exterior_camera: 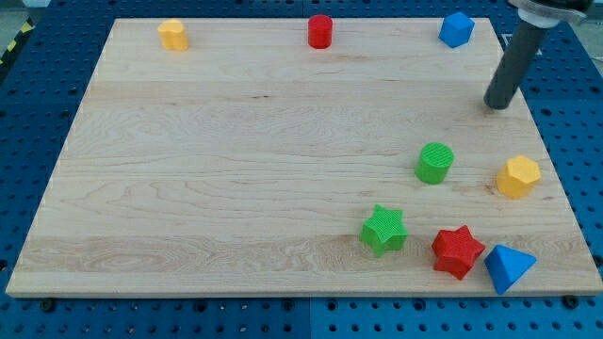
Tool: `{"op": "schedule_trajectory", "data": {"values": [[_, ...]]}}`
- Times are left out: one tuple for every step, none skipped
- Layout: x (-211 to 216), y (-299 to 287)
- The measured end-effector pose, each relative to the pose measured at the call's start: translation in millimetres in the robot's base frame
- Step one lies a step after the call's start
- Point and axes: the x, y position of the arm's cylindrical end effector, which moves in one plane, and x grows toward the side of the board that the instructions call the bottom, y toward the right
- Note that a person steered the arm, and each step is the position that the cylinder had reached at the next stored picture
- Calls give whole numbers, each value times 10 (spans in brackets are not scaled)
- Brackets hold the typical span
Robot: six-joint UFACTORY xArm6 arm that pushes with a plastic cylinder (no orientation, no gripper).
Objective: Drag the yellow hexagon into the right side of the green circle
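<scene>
1 yellow hexagon [518,176] sits right of green circle [434,162], below my tip [497,104].

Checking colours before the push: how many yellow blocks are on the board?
2: the yellow hexagon at the view's right edge, right of the green circle, and a yellow block at the top left. None seems hidden.

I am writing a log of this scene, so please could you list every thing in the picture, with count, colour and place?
wooden board: 1, light wood, on a blue perforated table
yellow block: 1, top left
red cylinder: 1, top centre
blue block: 1, top right
green circle: 1, right of centre
yellow hexagon: 1, right of the green circle, apart from it
green star: 1, bottom right
red star: 1, bottom right
blue triangle: 1, bottom right corner
my tip: 1, dark rod, above the yellow hexagon, touching no block
</scene>
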Motion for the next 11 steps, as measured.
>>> {"op": "schedule_trajectory", "data": {"values": [[309,238],[699,371],[1083,366],[1148,358],[1291,300],[1334,275],[1334,275],[1311,184],[1249,-47],[1148,-295],[956,-507]]}}
